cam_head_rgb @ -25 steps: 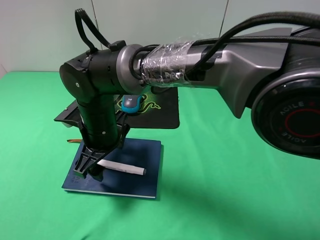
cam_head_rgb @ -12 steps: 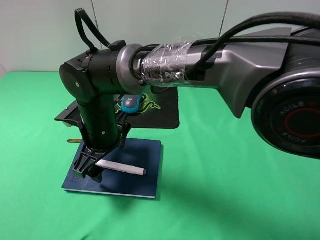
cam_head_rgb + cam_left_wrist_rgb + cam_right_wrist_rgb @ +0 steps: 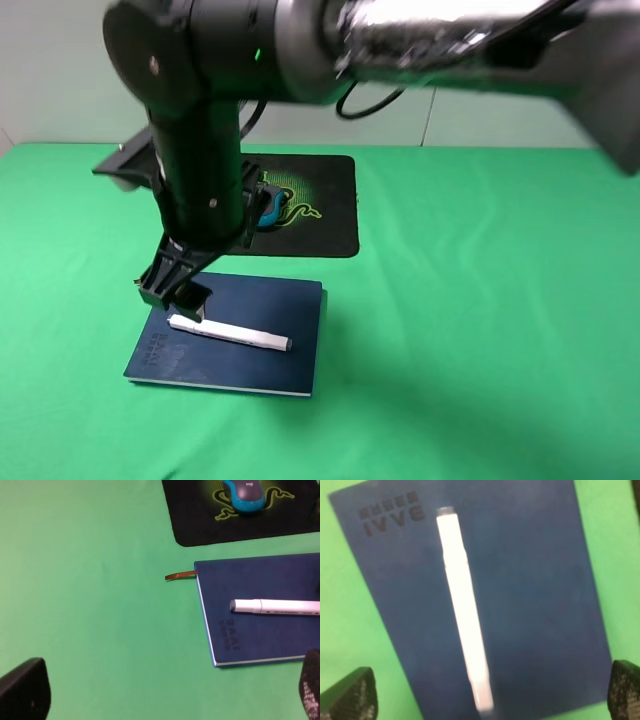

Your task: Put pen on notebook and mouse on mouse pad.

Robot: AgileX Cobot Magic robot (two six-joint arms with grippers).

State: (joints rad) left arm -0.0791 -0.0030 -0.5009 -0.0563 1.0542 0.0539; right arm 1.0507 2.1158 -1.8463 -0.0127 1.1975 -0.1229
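The white pen [image 3: 230,334] lies flat across the dark blue notebook [image 3: 280,310], with nothing gripping it. My right gripper [image 3: 172,285] reaches across from the right and hangs open just above the pen. In the right wrist view the pen [image 3: 462,605] lies on the notebook [image 3: 535,580] between the spread fingertips [image 3: 350,692]. The teal and grey mouse [image 3: 246,492] rests on the black mouse pad [image 3: 200,515]. My left gripper [image 3: 167,690] is open over the green cloth, well short of the notebook [image 3: 260,580].
A green cloth [image 3: 480,330] covers the table. The right arm's dark wrist [image 3: 200,150] partly hides the mouse [image 3: 270,207] and the mouse pad [image 3: 325,220] in the high view. A brown ribbon [image 3: 180,575] sticks out of the notebook's edge.
The right arm has lifted up off the notebook, and its open gripper now hangs higher, over the pen. The pen stays lying where it was.
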